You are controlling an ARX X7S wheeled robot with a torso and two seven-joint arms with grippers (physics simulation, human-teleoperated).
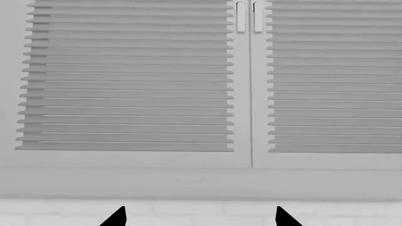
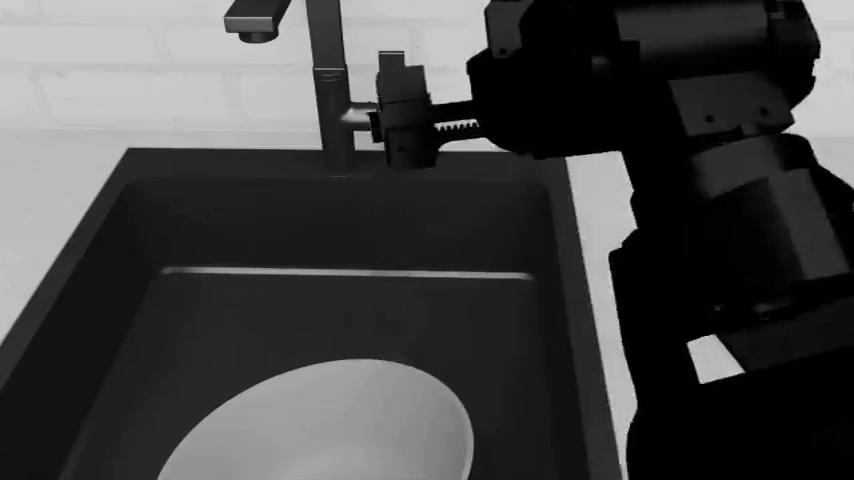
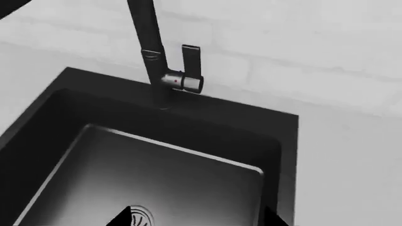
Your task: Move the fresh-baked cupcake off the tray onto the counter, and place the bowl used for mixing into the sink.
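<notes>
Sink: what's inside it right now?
The sink holds the white bowl, lying on the basin floor and cut off by the head view's lower edge. The right wrist view shows the round drain. The bowl's inside and whatever is under it cannot be seen.

The head view looks steeply down into the sink (image 2: pixel 120 260) from close above, the faucet (image 2: pixel 327 90) at its far edge. The right wrist view looks down at the same sink (image 3: pixel 56 108) and faucet (image 3: pixel 150 52). The left wrist view faces louvred cabinet doors (image 1: pixel 125 80) head-on, sharing nothing.
</notes>
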